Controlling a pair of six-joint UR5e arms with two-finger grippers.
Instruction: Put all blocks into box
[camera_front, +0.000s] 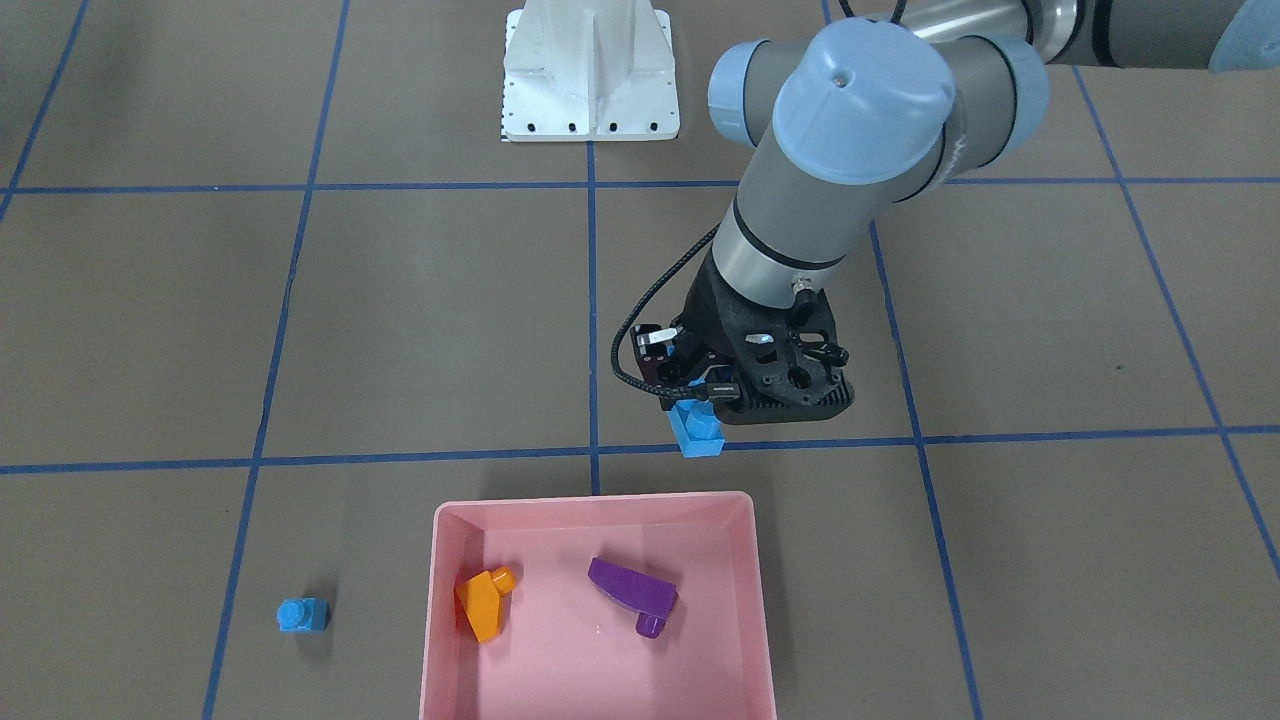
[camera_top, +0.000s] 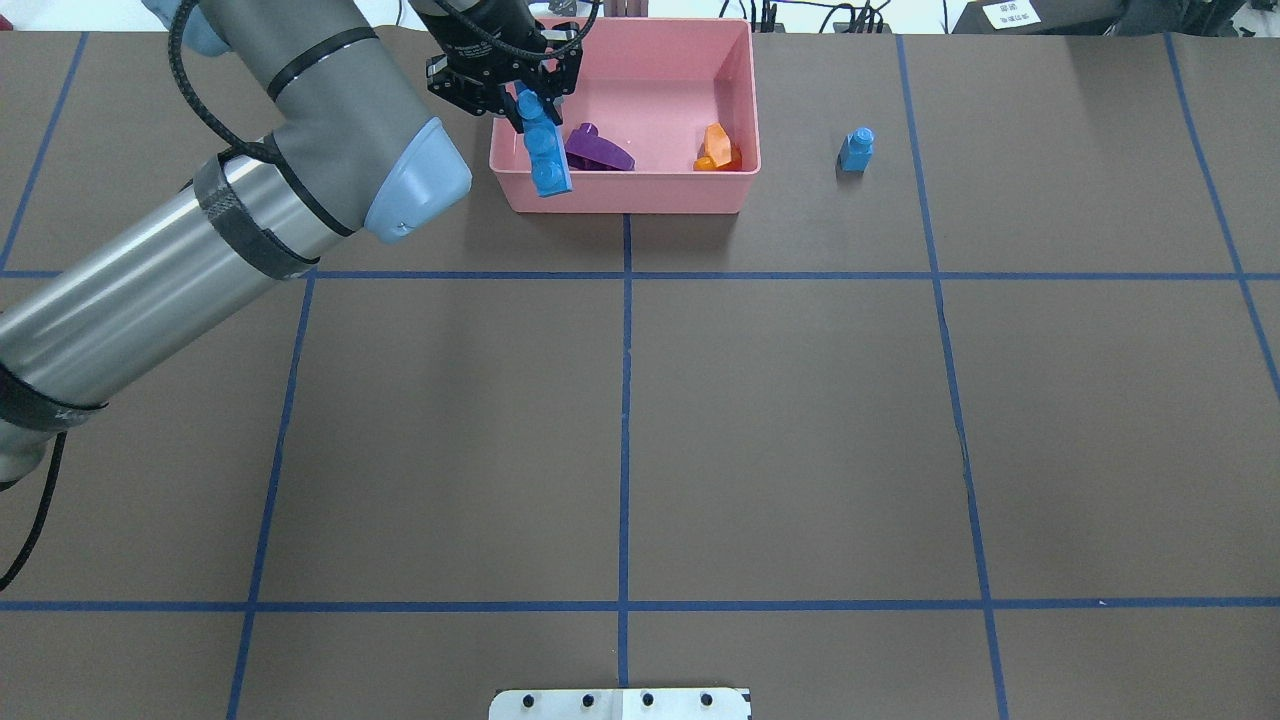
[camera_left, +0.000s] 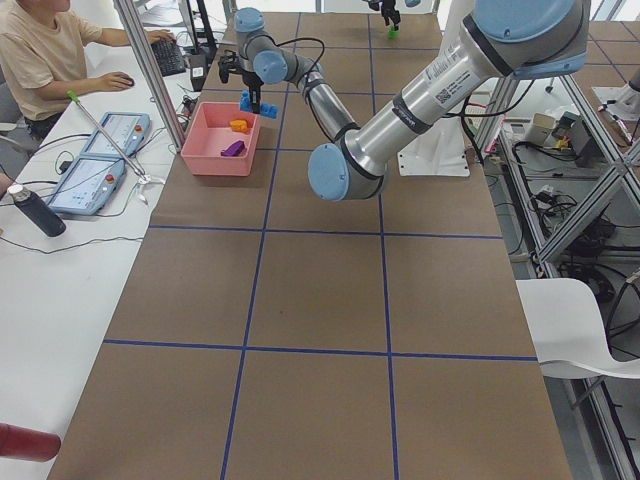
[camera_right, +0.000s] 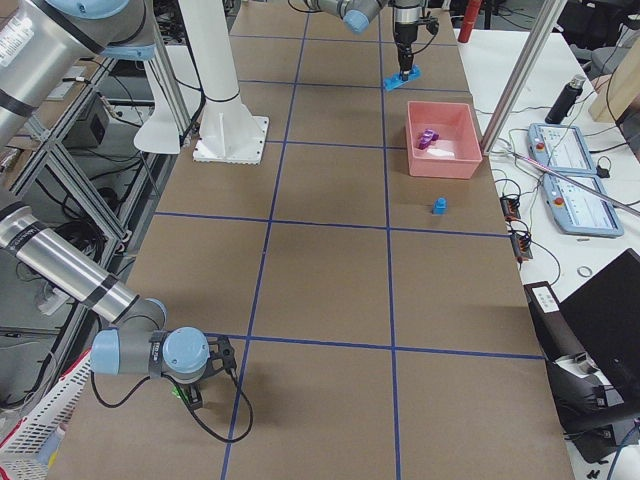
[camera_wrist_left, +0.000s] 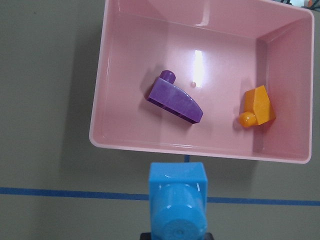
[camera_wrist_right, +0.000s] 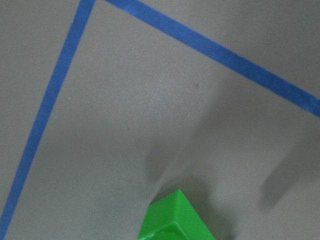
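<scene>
Blue four-stud block (camera_top: 541, 150) hangs from down-pointing left tool (camera_top: 527, 105).

Overhead and front-facing views look down from opposite sides, sharing the box (camera_front: 595, 497).

A robotics lab: tape-gridded table (camera_left: 320, 300), aluminium frame posts (camera_left: 152, 70), control pendants (camera_left: 85, 185), an operator (camera_left: 35, 50) at a keyboard (camera_left: 168, 55).

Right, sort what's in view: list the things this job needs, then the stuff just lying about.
For the job:
- pink box
- orange block and purple block, both in the box
- long blue block, held by the left pincer
- small blue block, on the table
- green block

Lying about:
- white base
- black bottle
- control panels
</scene>
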